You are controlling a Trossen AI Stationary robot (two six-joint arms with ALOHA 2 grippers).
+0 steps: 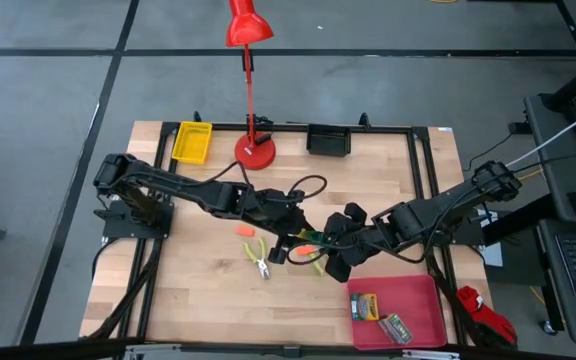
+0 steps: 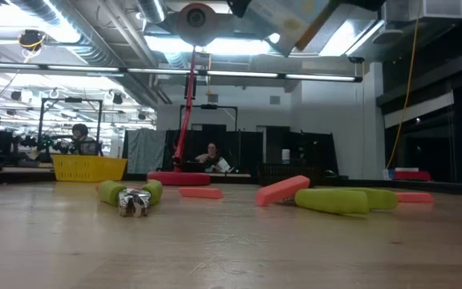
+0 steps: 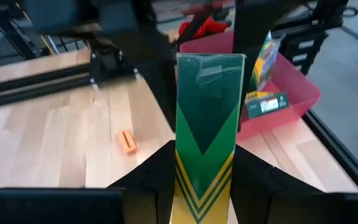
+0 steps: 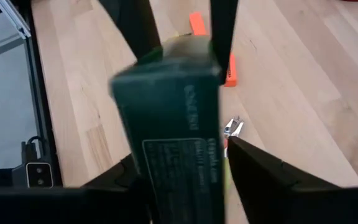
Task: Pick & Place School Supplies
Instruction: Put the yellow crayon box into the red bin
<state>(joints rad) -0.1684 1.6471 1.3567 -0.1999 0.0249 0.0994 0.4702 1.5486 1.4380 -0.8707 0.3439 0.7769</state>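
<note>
High view shows both arms meeting over the middle of the table, where a handover looks to be under way. The left gripper holds a flat green and yellow pack upright between its fingers, clamped at the lower end. The right gripper faces it, its fingers standing on either side of the same pack, seen here by its dark printed back; whether they already press on it I cannot tell. Two more packs lie in the red tray near the right arm. Two pliers with yellow-green handles and small orange pieces lie loose on the wood.

To do this well, the right fingers should close squarely on the free end, clear of the left fingertips. The left should let go only once that grip looks firm, then draw straight back so the pack does not twist. The tray is close, so a short carry should do.
</note>
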